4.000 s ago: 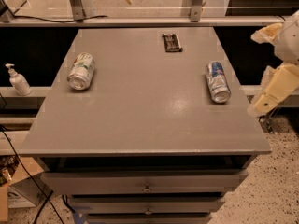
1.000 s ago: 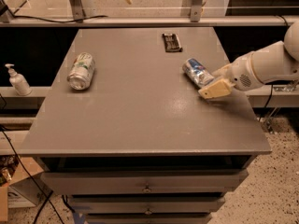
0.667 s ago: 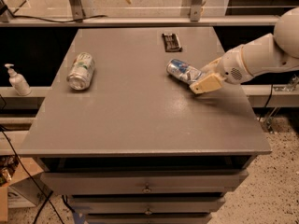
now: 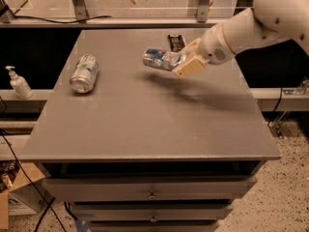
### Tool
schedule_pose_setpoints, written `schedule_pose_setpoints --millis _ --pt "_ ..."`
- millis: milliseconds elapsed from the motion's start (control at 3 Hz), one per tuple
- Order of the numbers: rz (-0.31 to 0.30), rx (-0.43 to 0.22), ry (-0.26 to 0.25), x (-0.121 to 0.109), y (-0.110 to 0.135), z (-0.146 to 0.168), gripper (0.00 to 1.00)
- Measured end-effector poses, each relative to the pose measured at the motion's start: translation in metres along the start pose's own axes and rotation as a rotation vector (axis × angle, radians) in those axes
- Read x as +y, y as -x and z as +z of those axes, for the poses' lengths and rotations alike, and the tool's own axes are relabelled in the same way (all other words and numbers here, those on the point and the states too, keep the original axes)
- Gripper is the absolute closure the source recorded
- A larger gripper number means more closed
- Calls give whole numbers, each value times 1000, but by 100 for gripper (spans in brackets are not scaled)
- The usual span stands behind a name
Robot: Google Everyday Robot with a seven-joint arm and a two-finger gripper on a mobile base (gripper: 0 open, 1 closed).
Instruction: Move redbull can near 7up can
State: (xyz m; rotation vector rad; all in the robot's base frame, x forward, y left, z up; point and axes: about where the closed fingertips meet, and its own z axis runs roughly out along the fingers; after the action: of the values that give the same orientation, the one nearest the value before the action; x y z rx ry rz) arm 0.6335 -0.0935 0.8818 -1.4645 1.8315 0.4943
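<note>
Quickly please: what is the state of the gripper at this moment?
Gripper: closed on the redbull can, holding it sideways above the back of the table, right of the 7up can.

- Grey table [image 4: 145, 129]: lies beneath the gripper [image 4: 181, 62], which hangs over its rear right part.
- Small black flat object [image 4: 176, 42]: sits on the table just behind the gripper.
- White pump bottle [image 4: 19, 83]: stands far left of the gripper, off the table.
- Drawers [image 4: 152, 190]: well below it.

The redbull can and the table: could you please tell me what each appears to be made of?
The redbull can, held above the table in the gripper, looks like thin glossy metal, judging by its silvery glints. The table looks matte grey, perhaps laminate or painted board, with only a soft sheen.
</note>
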Motion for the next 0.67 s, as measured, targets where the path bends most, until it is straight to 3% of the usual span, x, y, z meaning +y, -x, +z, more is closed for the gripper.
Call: schedule_pose_setpoints --millis 333,667 --pt "-72 -7 80 2 23 28 100" --pt "-86 -32 155 12 33 61 82"
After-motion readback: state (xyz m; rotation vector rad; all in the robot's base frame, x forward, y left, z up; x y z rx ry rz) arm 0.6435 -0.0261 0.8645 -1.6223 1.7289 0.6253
